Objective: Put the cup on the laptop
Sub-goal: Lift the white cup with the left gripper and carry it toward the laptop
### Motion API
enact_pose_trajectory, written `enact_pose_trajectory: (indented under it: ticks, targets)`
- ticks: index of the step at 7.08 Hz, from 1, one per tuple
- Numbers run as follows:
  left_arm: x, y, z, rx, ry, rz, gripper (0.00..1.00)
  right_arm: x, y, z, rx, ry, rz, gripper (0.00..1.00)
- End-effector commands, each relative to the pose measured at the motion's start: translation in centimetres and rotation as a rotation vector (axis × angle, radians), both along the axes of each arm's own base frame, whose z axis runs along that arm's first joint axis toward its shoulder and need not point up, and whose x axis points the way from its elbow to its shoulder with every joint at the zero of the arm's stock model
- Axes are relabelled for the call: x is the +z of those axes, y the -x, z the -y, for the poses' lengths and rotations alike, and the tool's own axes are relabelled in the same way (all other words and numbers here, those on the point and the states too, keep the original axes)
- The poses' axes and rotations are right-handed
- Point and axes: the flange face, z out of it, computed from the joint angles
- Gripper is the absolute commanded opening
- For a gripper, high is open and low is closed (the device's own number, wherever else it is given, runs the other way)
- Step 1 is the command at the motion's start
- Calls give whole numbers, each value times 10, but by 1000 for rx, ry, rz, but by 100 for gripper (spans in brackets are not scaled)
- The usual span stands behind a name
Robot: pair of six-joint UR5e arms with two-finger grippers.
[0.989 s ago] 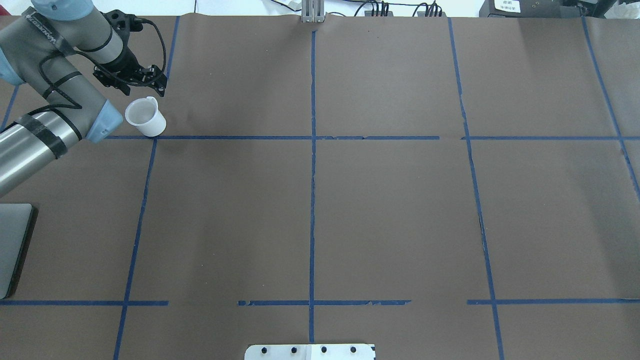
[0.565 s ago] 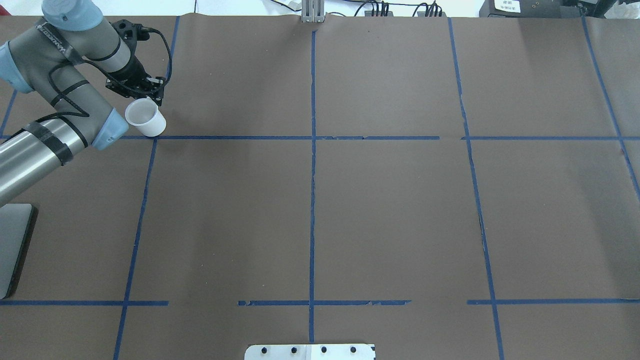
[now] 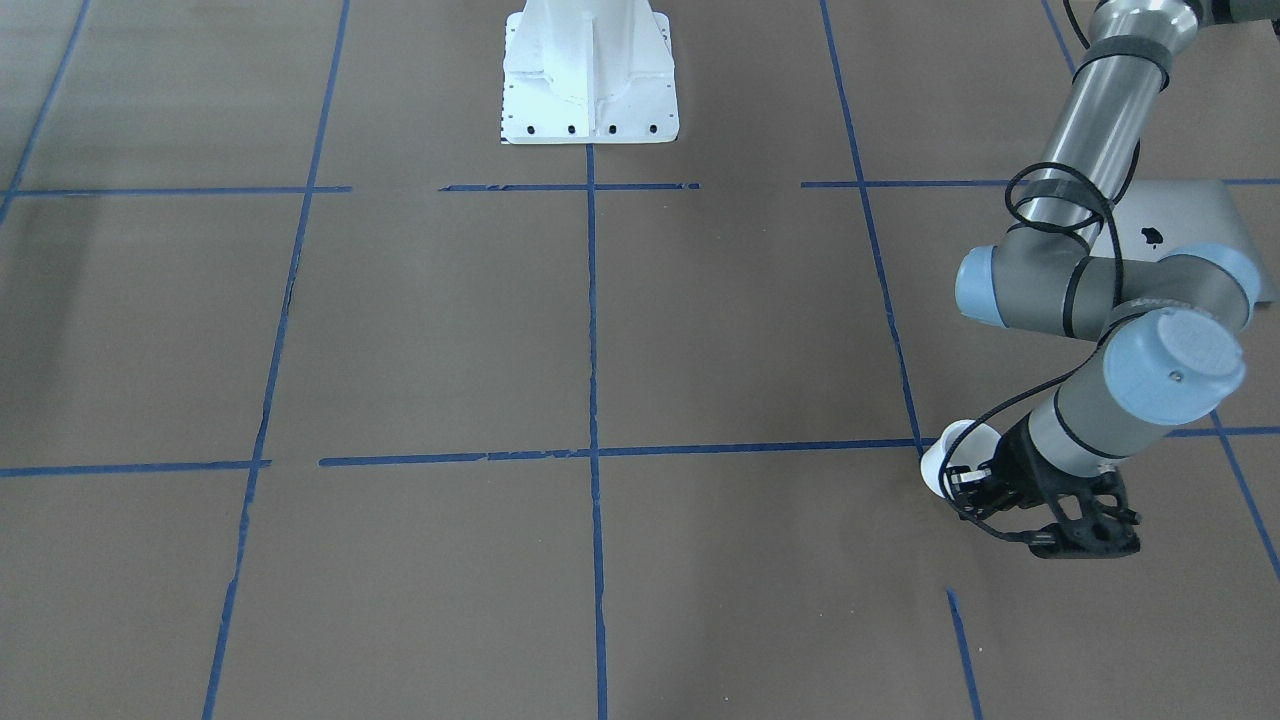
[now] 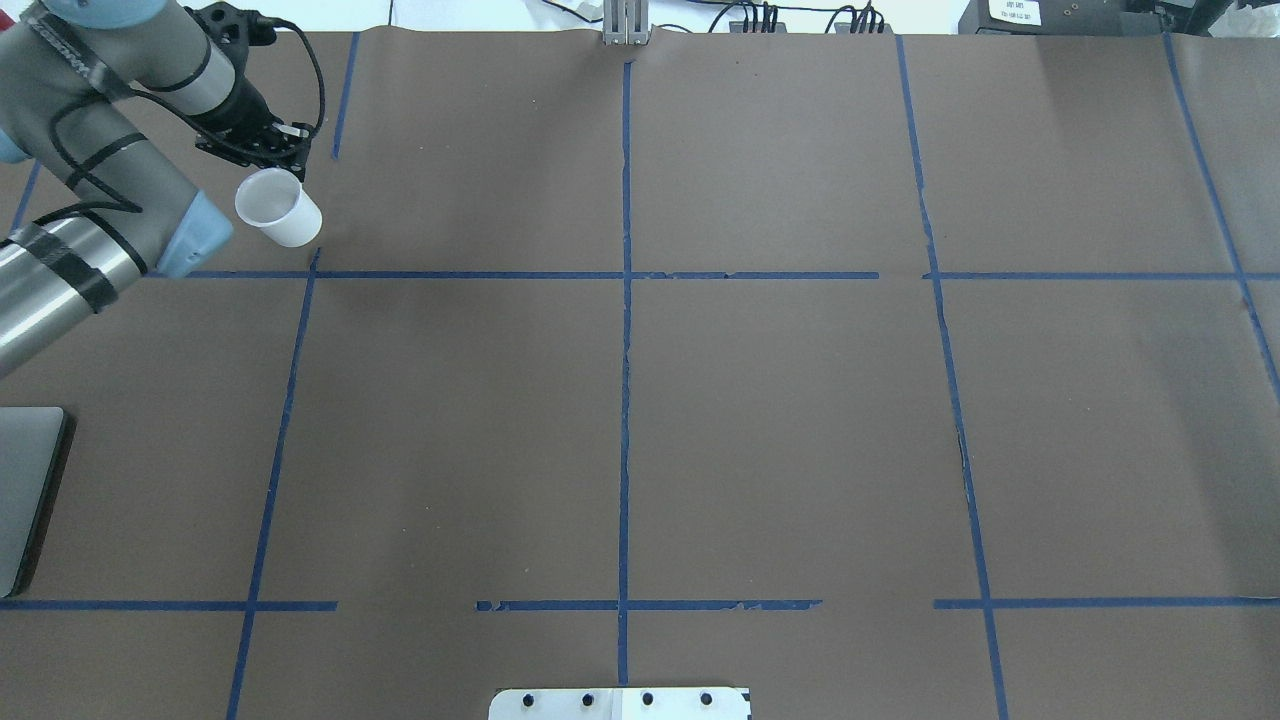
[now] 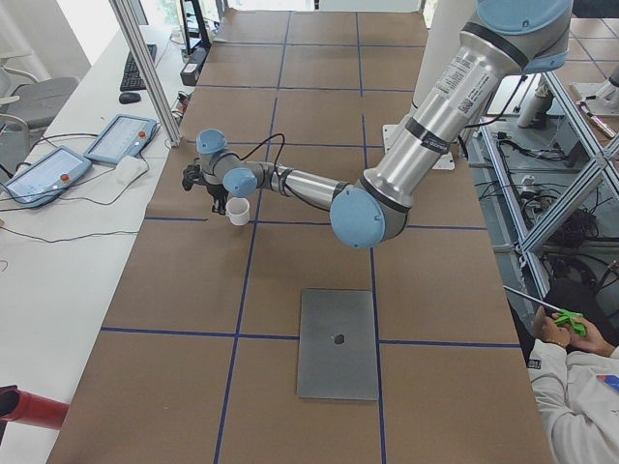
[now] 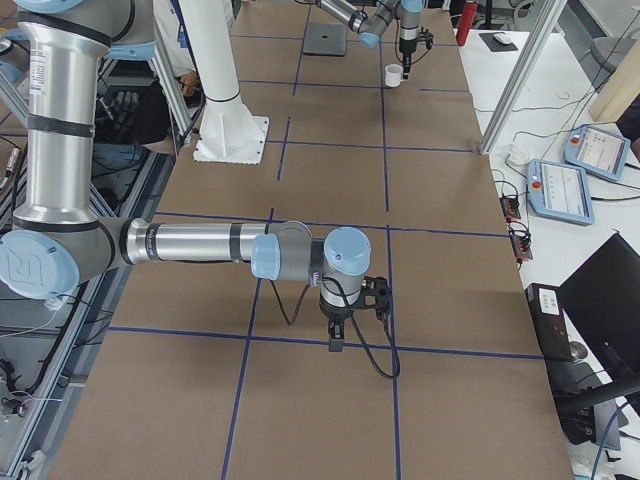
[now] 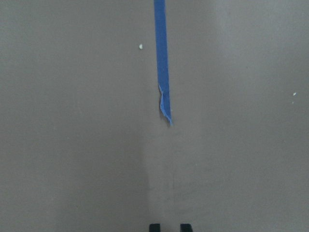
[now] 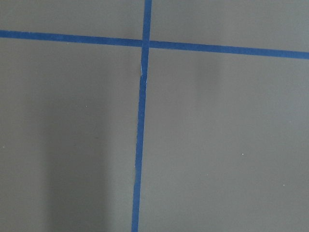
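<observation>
White cup in L tool, laptop apart

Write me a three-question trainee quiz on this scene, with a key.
1. True or false: the cup stands on the laptop.
2. Which is at the cup? A: left gripper. B: right gripper.
3. Fill in: the laptop lies flat with its lid ____.
Key: 1 false; 2 A; 3 closed.
</observation>
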Motion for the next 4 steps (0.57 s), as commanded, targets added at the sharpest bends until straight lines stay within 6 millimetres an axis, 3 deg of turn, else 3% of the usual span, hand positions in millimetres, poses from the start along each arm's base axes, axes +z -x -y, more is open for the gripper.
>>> enact_pose_trajectory:
  ticks: [1, 2, 3, 4]
  targets:
    - [34, 83, -85, -25, -26, -31, 0, 0, 0, 0, 0, 0, 0, 100]
    - [75, 127, -147, 14, -58, 4, 0, 0, 0, 0, 0, 0, 0, 100]
    - [132, 192, -186, 67, -107, 79, 0, 0, 0, 0, 0, -1, 0, 100]
    - [186, 221, -228, 128, -84, 131, 0, 1, 0, 0, 0, 2, 0, 100]
